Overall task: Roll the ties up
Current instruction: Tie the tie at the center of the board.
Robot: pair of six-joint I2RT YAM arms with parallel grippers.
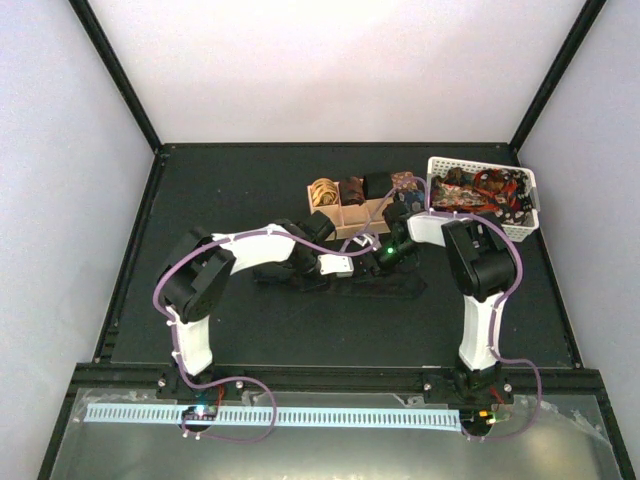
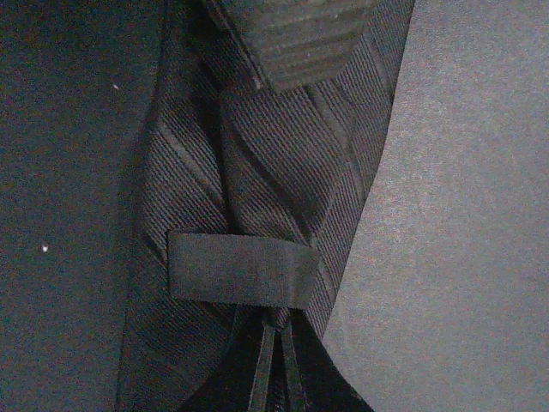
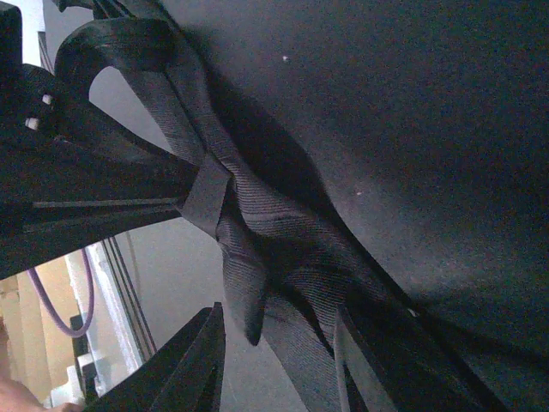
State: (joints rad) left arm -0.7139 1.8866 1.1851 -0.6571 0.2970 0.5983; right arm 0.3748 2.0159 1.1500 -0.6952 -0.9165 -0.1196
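A black ribbed tie lies on the dark mat, hard to make out from above. In the left wrist view the tie shows its back and keeper loop. My left gripper is shut on the tie just below the loop. It also shows in the right wrist view, pinching the tie there. My right gripper is open, its jaws on either side of a folded part of the tie. One right fingertip rests on the tie. Both grippers meet at mid-table.
A tan wooden compartment tray behind the grippers holds rolled ties: gold, brown, black. A white perforated basket at the back right holds loose ties. Black frame posts edge the mat.
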